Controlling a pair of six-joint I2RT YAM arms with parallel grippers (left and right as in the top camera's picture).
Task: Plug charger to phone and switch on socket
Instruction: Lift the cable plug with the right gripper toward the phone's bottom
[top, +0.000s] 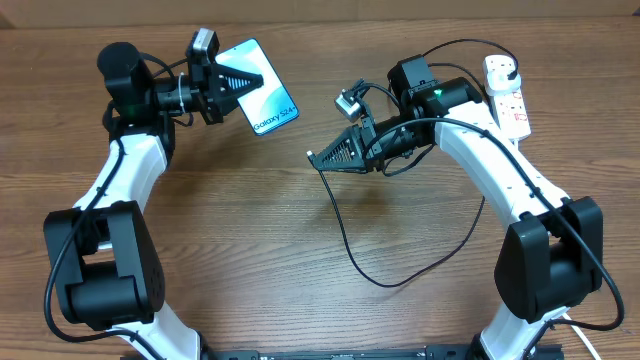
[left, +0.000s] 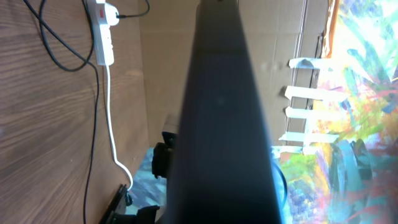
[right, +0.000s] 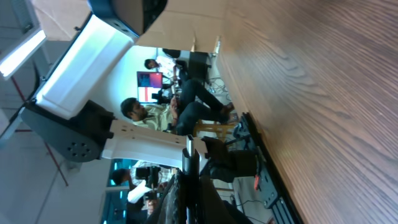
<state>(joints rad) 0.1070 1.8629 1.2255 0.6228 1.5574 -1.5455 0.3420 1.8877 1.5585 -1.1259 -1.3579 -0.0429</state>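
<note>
Closest to the left wrist lens, a dark slab (left: 224, 124) ran up the middle of the frame and hid most of the view; whether it was a finger or the phone's edge could not be told. Behind it, at the upper left of that view, the white socket (left: 104, 34) lay on the wood with its thick white cord (left: 111, 130) trailing down the frame, and a thin black run of the charger (left: 59, 59) curved beside it.

From overhead, the left hand (top: 255, 80) sat in the upper left of the frame, fingers together and clamped on one long edge of the phone (top: 270, 105). The phone's blue-teal screen faced up, tilted, with the lettering at its lower right end. Right of centre, the right hand (top: 318, 155) was pinched shut on the connector end of the charger (top: 340, 225), its tip pointing left, apart from the phone. From there the cable dropped down the worktop (top: 250, 230), looped near the lower centre and climbed back toward the right. At the upper right of the frame lay the socket (top: 508, 98), with a white plug (top: 503, 68) seated in its top end.

The right wrist view showed only bare wood grain along its right side; the fingers at its bottom edge were too blurred to read.
</note>
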